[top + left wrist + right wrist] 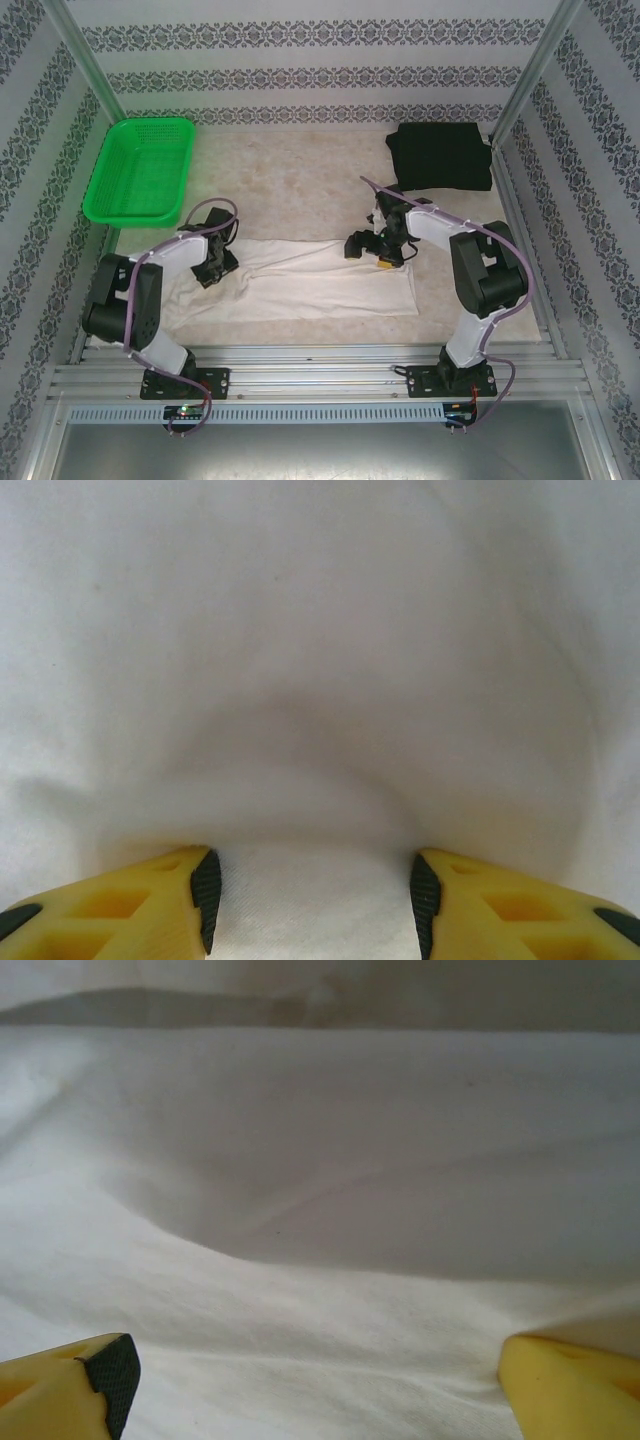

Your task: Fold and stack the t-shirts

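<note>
Right, starting from the top external view: the white t-shirt lies as a long, flattened strip across the near part of the table, and both arms are down on it. My left gripper sits on the strip's left end, so nearly all of the cloth runs off to the right of its jaws. My right gripper is at the strip's far edge near the right end, with the cloth spreading out to the left of its jaws and toward the arm bases. The black t-shirt lies folded well beyond the right jaws, in the far right corner. The green basket stands well beyond the left jaws, at the far left.

On the left wrist, the yellow fingers with their black pads stand spread, released. White cloth lies flat in the gap between them and rises in a soft bulge just ahead of the tips.

On the right wrist, the fingers are spread wider, out at either lower corner, gripping nothing. White cloth runs under and between the jaws, with a shallow crease ahead of them. Farther ahead the shirt's edge meets a strip of table.
</note>
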